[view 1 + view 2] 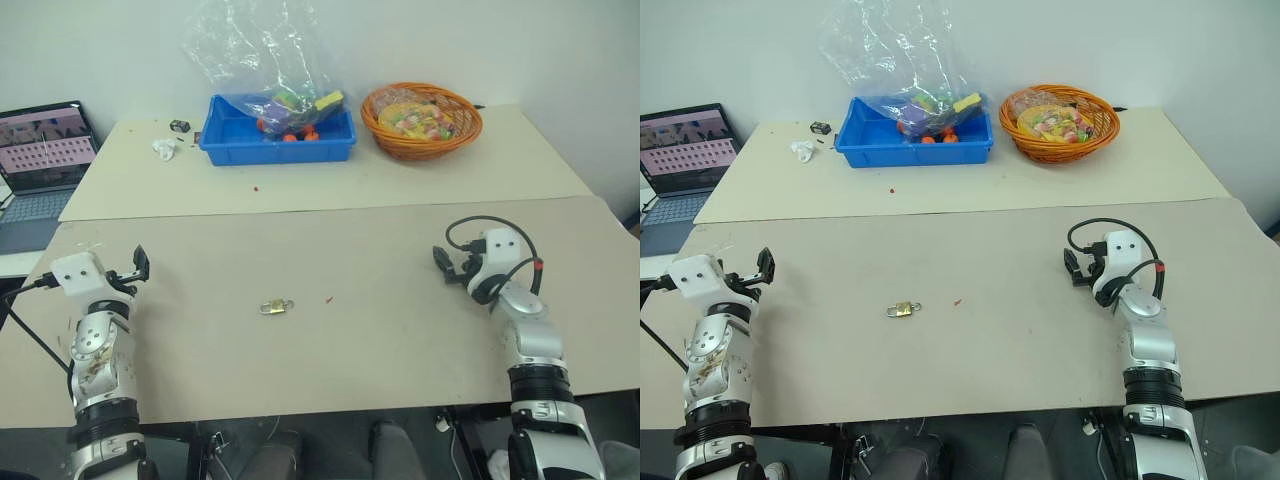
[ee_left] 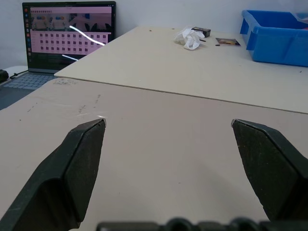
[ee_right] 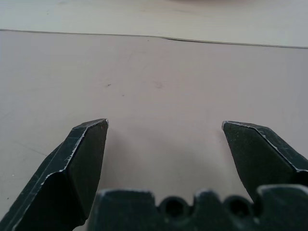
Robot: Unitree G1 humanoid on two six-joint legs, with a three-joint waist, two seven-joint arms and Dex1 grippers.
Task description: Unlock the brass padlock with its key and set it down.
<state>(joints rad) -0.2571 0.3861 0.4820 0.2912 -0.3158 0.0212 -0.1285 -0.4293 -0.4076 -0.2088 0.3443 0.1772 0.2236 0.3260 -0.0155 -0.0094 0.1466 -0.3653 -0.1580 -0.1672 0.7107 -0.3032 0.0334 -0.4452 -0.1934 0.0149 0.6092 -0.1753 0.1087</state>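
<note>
- Lying on the bare front table (image 1: 400, 340), the brass padlock (image 1: 276, 306) sits about midway between the table's left and right edges, nearer the front edge than the seam with the rear table.
- Its body and silver shackle run roughly parallel to the front edge, shackle towards the left; a key cannot be made out.
- The left hand (image 1: 140, 265) hovers near the front table's left edge, fingers spread wide and holding nothing, aimed forward along the surface.
- The right hand (image 1: 441, 262) hangs over the right part of the table, fingers likewise wide apart and empty.
- The padlock lies inward of both hands and a little closer to the front edge; the left hand looks slightly nearer, though the gap is similar on each side.
- Judged from this, the task is barely begun: either arm must swing inward and tip down to reach the lock.
- On the rear table stand a blue bin (image 1: 277, 135) with a plastic bag and an orange wicker basket (image 1: 421, 120); a laptop (image 1: 45, 150) sits beyond the left edge.
</note>
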